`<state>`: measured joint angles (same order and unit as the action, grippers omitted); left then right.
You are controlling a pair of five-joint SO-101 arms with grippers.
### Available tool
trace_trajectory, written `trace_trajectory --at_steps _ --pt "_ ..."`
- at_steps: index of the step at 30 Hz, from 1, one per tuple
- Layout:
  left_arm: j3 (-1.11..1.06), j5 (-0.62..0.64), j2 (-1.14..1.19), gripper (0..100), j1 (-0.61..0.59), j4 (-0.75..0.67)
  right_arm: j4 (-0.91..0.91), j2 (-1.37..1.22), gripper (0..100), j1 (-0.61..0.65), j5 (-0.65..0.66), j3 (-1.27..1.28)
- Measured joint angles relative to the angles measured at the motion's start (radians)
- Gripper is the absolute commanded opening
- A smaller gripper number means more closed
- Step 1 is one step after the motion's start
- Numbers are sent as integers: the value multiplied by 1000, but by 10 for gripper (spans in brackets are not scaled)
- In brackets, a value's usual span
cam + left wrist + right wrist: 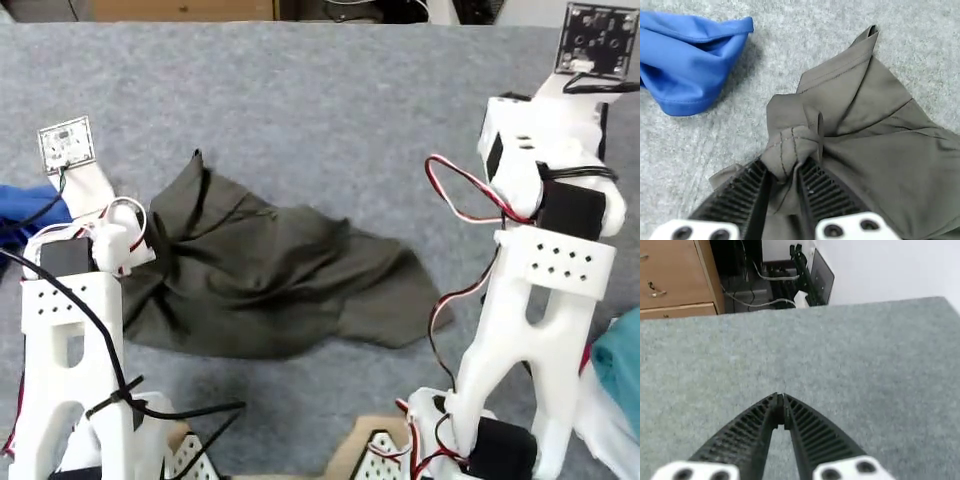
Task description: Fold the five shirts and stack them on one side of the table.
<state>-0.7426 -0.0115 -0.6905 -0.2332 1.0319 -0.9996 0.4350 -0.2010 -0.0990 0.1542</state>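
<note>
An olive-grey shirt [270, 275] lies crumpled across the middle of the grey table. My left gripper [785, 172] is shut on a bunched fold at the olive-grey shirt's [875, 130] left edge. In the high view the left arm [75, 300] stands at the shirt's left side. A blue shirt [687, 57] lies bunched on the felt beyond it, and the blue shirt [25, 205] shows at the table's left edge. My right gripper [780, 407] is shut with nothing in it, held above bare felt. The right arm [545, 260] stands right of the olive shirt.
A teal garment [620, 365] lies at the table's right edge beside white cloth [610, 440]. Beyond the far table edge are a wooden drawer unit [670, 277] and cables [765, 290] on the floor. The grey felt [320, 110] at the back bears nothing.
</note>
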Motion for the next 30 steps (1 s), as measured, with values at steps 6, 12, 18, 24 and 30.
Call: trace_trajectory --at_steps 6,12,18,24,30 --pt "-41 0 0 19 0 -140 0 0 5 0 0 107" --pt "-94 -2 0 19 0 -212 0 -2 5 0 0 226" --pt "-94 -5 0 19 -25 -212 0 31 5 0 0 227" --pt "-94 -5 0 19 -35 -212 0 126 5 44 0 278" --pt "-107 -5 0 19 -31 -212 46 127 5 245 0 519"
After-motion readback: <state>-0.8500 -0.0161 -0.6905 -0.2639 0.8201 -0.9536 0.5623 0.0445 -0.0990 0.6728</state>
